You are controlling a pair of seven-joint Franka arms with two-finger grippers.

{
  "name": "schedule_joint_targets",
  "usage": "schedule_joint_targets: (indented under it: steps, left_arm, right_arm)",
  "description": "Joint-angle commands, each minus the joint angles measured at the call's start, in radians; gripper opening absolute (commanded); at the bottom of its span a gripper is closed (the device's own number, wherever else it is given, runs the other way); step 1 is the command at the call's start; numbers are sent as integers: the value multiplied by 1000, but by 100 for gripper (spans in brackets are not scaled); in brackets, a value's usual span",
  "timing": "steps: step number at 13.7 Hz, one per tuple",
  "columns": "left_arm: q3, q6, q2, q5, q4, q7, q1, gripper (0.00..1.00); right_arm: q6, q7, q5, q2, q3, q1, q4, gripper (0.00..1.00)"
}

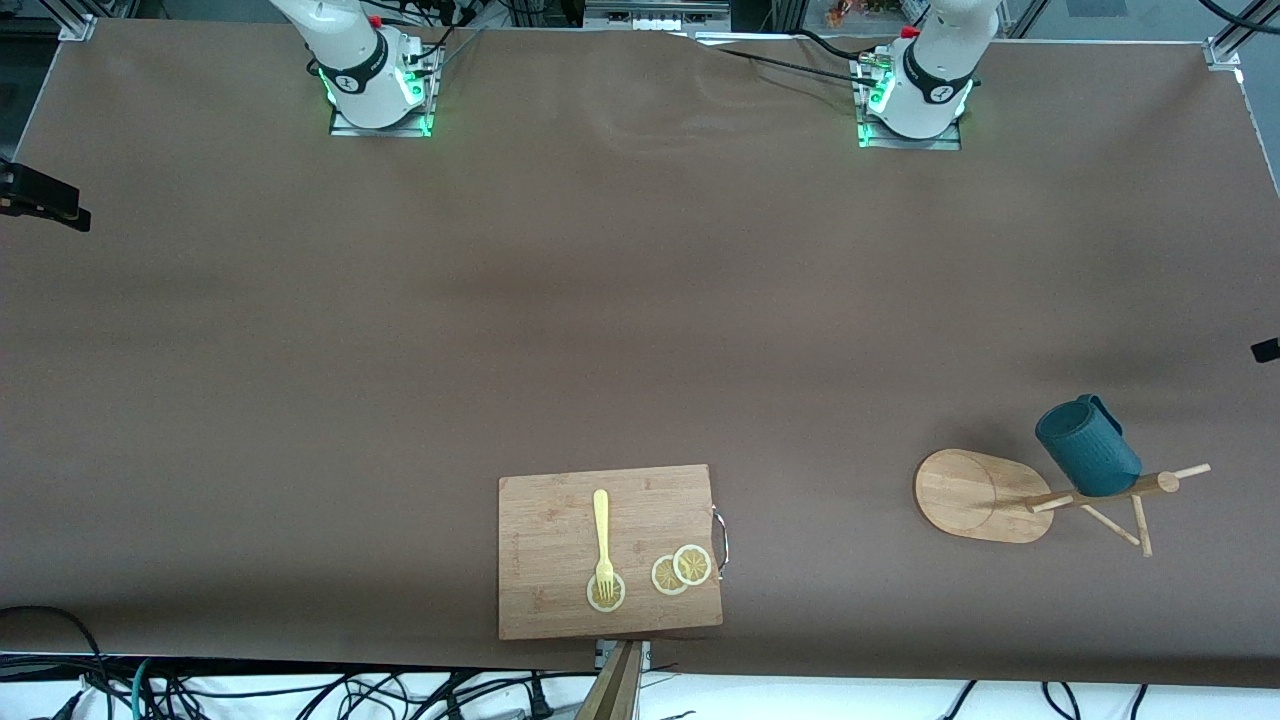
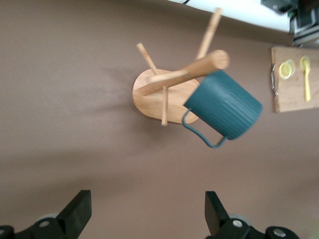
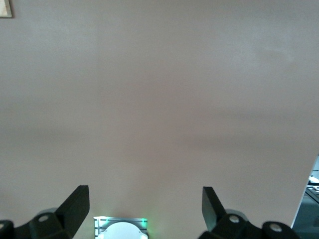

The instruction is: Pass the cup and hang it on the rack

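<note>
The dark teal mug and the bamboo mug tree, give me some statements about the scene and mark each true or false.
1. The dark teal mug hangs on the light bamboo mug tree. True.
2. The left gripper grips the mug. False: its jaws are open and empty, apart from it.
3. A pale yellow fork lies on the rectangular wooden cutting board. True.
4. The lemon slices lie on the rack's base. False: they lie on the cutting board.
5. The right gripper holds something. False: its jaws are open and empty.
</note>
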Motion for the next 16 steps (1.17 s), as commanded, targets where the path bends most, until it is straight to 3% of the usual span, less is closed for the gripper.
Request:
schedule_joint_targets:
  steps: [1, 4, 10, 13, 16]
  left_arm:
    - [11, -40, -106, 106, -29, -49, -80, 100]
    - [11, -97, -183, 177, -29, -196, -188, 100]
    - [11, -146, -234, 238, -40, -476, -407, 100]
    - [19, -140, -337, 331, -142, -624, -568, 100]
    - [19, -97, -407, 336, -237, -629, -588, 100]
  right_arm:
    - [-6, 19, 23, 2, 1, -10, 13, 100]
    - [-4, 18, 22, 2, 1, -10, 13, 100]
    - [-4, 11, 20, 0, 1, -10, 13, 100]
    - [-4, 8, 19, 2, 1, -10, 13, 100]
    - [-3, 5, 19, 2, 1, -10, 13, 100]
